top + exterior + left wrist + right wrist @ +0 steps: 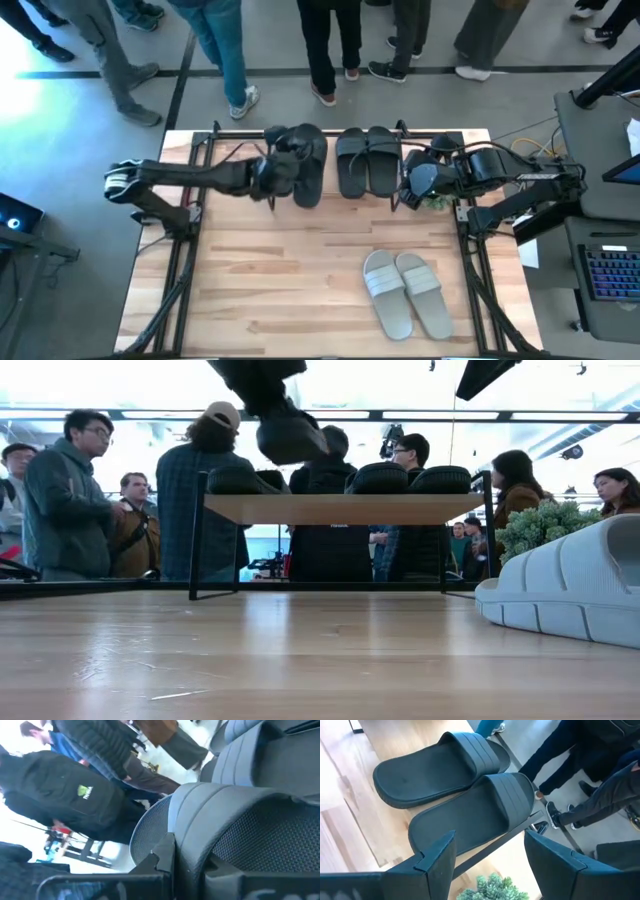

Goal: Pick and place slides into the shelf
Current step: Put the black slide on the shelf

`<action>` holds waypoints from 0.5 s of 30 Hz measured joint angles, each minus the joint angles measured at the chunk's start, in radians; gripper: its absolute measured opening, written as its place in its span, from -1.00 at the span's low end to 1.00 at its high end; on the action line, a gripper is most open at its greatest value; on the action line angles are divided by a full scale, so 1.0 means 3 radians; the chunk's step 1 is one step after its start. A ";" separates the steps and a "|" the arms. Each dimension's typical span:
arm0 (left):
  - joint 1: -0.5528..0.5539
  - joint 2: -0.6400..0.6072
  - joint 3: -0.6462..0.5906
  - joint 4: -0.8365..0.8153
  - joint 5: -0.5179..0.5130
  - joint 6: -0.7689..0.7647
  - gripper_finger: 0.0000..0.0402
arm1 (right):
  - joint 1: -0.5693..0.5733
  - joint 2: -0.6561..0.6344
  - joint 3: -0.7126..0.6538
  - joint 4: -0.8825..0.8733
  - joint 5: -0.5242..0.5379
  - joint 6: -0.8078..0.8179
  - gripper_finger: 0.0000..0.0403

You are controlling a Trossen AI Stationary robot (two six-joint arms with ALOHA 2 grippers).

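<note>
Slide (310,165) dark, pinched in left end effector (272,178) above shelf (200,150); right end effector (408,186) spread.

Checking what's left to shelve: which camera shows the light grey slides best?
The high view: both light grey slides lie side by side on the bare table, in front of the shelf. The low view shows only one's side at the edge. Neither wrist view shows them.

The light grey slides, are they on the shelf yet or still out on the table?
Still out. Both light grey slides lie side by side on the bare table, well in front of the shelf.
</note>
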 joint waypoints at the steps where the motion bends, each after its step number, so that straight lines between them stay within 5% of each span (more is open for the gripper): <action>1: 0.0053 0.0042 0.0026 0.0004 0.0068 0.0037 -1.00 | 0.0000 0.0001 0.0000 -0.0001 0.0000 0.0017 0.11; 15: 0.0323 0.0575 0.0537 -0.0132 0.0274 0.0221 -1.00 | 0.0000 0.0002 -0.0003 -0.0005 -0.0004 0.0150 0.11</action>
